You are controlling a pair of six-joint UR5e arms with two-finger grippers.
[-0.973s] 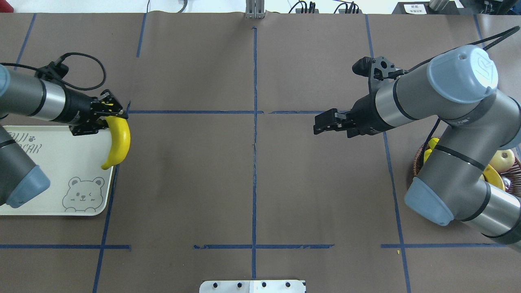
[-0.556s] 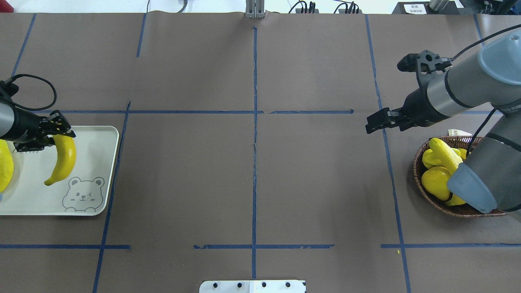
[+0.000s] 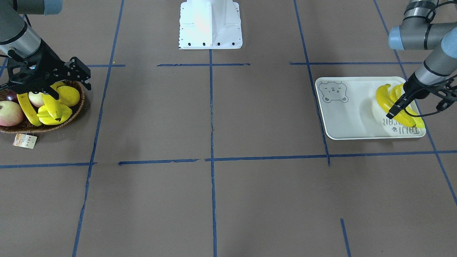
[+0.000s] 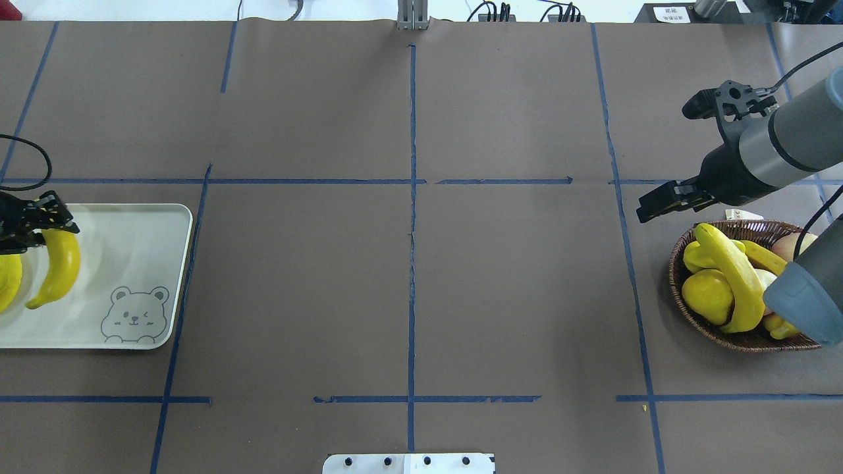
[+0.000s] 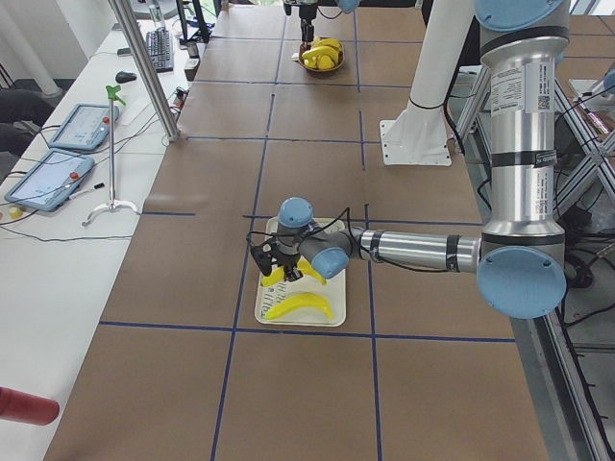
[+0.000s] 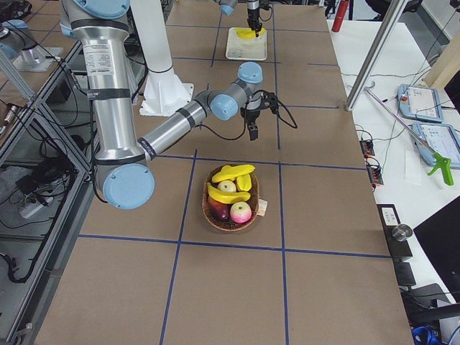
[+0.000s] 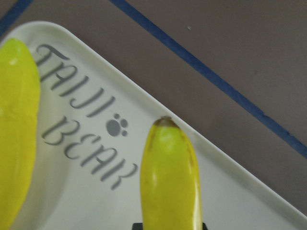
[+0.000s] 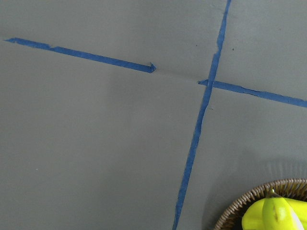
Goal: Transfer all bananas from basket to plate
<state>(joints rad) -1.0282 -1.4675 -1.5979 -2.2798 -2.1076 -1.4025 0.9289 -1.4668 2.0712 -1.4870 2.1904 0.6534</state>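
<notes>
Banana no. 1 [image 4: 56, 266] hung over the plate [image 4: 141, 237], its middle clenched in the left gripper [image 4: 46, 227]. We could not tell whether its lower tip touched the plate. Banana no. 2 [image 4: 8, 286] lay flat on the plate just beside it, near the grey lettering.

Two further bananas, a long one [image 4: 731, 276] and a partly hidden one [image 4: 764, 258], lay in the basket [image 4: 675, 289] among a lemon [image 4: 708, 296] and an apple [image 3: 7, 112].

We noted the right gripper [image 4: 649, 207] above the table just off the basket's far rim, jaws apart and holding nothing. The basket's paper tag [image 3: 25, 141] lay on the brown table [image 4: 408, 296].
</notes>
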